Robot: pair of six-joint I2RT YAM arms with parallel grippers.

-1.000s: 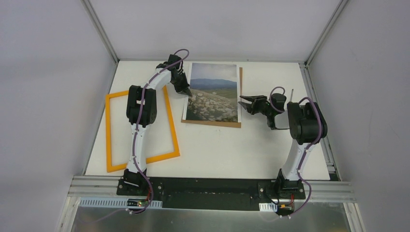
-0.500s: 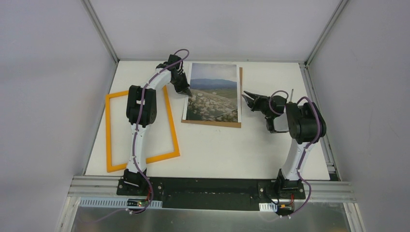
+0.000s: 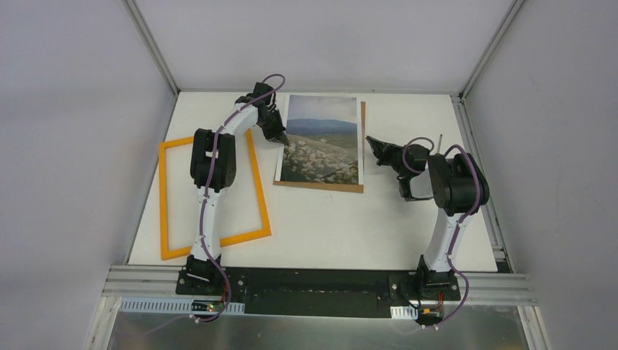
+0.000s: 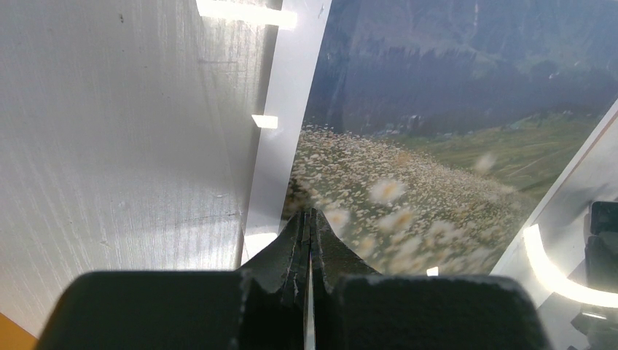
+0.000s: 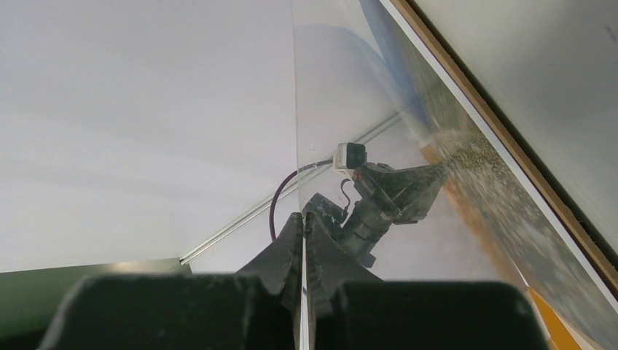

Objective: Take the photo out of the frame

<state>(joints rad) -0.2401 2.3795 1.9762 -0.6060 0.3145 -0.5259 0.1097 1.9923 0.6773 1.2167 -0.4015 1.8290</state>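
**Tech A:** Report change on the right side.

**Tech B:** Right gripper (image 3: 373, 141): spread a second ago, now pressed together and shifted slightly toward the far side. Position: just beside the right edge of the backing board (image 3: 321, 187). In the right wrist view, edge of a clear sheet (image 5: 331, 109) lined up with the fingertips. Actual pinch not confirmable.

**Tech A:** Left side?

**Tech B:** Left gripper (image 3: 283, 138): pressed together throughout, tip at the left edge of the photo (image 3: 323, 138). Hold on that edge not confirmable either.

**Tech A:** State location and heading of the photo.

**Tech B:** Face up on the backing board, far middle of the counter (image 3: 350, 226), outside the frame (image 3: 166, 197). Frame flat on the counter to the left, near but apart, nothing inside it. Long axis of the photo near to far, leaning slightly left toward the near end. Sky at the far end, meadow at the near end. Board exposed along the right and near edges.

**Tech A:** Meaning for the task?

**Tech B:** Main step likely done, photo already clear of the frame. Closing beside the right edge probably a grab at the clear sheet. Confirm before further motion.
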